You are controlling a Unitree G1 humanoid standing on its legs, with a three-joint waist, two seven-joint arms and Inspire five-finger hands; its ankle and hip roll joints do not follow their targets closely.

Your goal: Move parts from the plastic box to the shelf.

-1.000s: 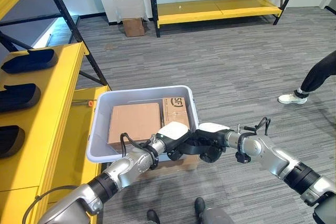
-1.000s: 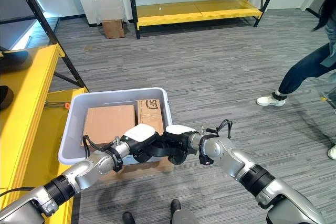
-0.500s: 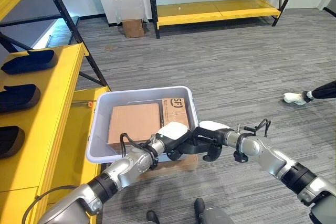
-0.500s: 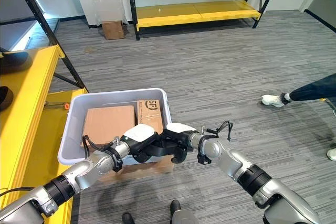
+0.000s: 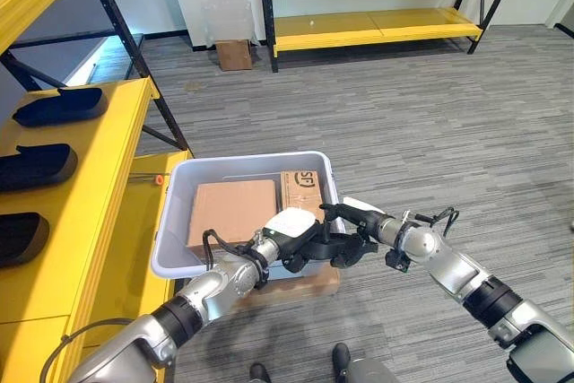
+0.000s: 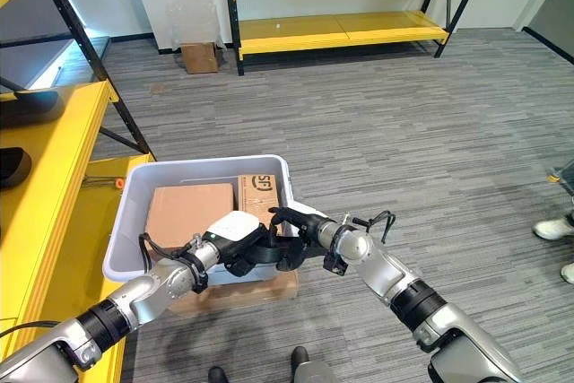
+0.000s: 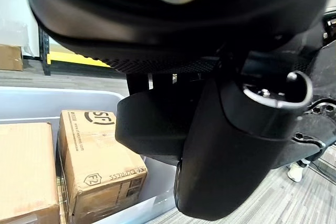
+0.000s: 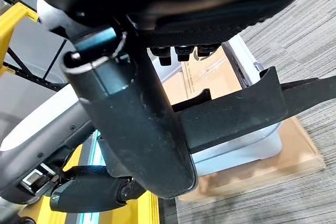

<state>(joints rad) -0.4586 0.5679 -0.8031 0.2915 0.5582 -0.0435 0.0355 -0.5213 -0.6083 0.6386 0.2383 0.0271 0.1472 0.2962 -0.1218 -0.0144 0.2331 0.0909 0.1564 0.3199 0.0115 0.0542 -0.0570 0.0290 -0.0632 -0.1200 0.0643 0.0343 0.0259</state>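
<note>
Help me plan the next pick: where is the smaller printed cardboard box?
The smaller printed cardboard box sits in the grey plastic bin, on its right side beside the larger plain cardboard box.

light: bright, even, from overhead | shadows: soft, under your plastic box | wrist views: your hands close-up, blurred | glare: none

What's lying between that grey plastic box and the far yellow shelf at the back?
Bare grey carpet, seen in the left eye view, between the plastic box and the far shelf.
</note>
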